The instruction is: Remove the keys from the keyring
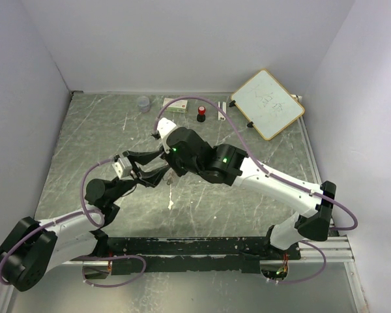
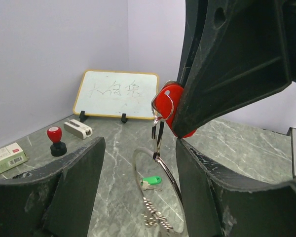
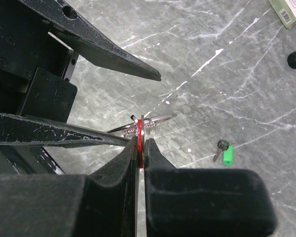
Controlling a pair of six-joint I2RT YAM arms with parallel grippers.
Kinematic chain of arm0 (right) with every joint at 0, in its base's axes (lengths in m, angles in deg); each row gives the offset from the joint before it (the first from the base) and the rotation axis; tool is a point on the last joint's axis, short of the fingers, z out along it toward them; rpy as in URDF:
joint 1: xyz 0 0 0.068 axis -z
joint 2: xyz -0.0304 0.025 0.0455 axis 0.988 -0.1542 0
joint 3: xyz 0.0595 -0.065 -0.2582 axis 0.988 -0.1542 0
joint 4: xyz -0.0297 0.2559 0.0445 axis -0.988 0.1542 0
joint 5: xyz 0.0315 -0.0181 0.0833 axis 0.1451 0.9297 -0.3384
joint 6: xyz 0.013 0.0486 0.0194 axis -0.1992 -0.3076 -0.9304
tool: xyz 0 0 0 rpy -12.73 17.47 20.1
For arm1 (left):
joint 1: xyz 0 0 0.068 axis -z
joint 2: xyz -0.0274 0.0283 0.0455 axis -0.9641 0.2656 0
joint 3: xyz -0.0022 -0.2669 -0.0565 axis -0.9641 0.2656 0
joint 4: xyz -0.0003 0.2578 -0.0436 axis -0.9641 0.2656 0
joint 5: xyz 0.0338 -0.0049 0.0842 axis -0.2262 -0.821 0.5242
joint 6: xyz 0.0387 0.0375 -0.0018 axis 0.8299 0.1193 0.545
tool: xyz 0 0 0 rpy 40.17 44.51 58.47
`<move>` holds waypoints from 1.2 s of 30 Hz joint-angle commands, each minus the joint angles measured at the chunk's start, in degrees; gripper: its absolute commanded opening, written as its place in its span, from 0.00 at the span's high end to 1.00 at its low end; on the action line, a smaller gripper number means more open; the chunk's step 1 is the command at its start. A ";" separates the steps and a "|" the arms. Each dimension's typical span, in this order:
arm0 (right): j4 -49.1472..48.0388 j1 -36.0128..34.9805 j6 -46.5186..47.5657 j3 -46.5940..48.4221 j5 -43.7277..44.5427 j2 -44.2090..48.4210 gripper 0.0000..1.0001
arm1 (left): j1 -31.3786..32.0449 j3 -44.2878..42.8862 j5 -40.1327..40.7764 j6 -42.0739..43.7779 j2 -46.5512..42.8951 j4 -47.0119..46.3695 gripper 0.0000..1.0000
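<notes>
My right gripper (image 3: pixel 141 141) is shut on the red key's head (image 3: pixel 139 134), held above the table; the head also shows in the left wrist view (image 2: pixel 166 104). The silver keyring (image 2: pixel 160 182) hangs from the red key by a small loop and runs down between my left gripper's fingers, close to the right finger (image 2: pixel 207 192). My left gripper (image 2: pixel 140 144) is open around the ring, jaws wide apart. The green key (image 2: pixel 152 180) lies loose on the table below; it also shows in the right wrist view (image 3: pixel 227 155). In the top view both grippers (image 1: pixel 150 169) meet mid-table.
A small whiteboard (image 1: pixel 267 103) leans at the back right. A black knob with a red top (image 1: pixel 201 115), a small box (image 1: pixel 176 105), a clear cup (image 1: pixel 143 103) and a white block (image 2: pixel 77 128) stand along the back edge. Walls close in on three sides.
</notes>
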 commanded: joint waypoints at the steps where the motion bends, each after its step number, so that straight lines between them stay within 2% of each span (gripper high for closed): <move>1: -1.55 -0.26 0.72 1.43 -0.89 -0.59 1.00 | 0.31 0.38 1.66 -0.54 0.40 -4.13 0.30; 12: -2.25 -0.28 0.31 2.27 -0.80 -1.70 1.00 | 0.33 1.65 3.20 -0.89 2.54 -6.41 0.38; 16: 3.50 -0.41 0.58 7.57 0.34 -5.26 1.00 | 0.33 1.72 3.89 0.18 2.36 -5.00 0.40; 20: 14.65 -0.79 -0.43 15.45 4.92 -10.96 1.00 | 0.36 2.00 5.34 1.48 1.51 -3.22 0.41; 24: 21.48 -1.58 -1.27 20.23 9.41 -14.34 1.00 | 0.29 2.30 6.27 1.84 1.41 -3.15 0.39; 29: 24.37 -2.98 -1.93 23.57 13.53 -16.35 1.00 | 0.39 2.74 7.48 1.38 2.24 -4.73 0.38; 36: 22.82 -3.51 -2.18 23.85 14.43 -17.44 1.00 | 0.41 3.39 7.10 -0.45 4.30 -8.46 0.39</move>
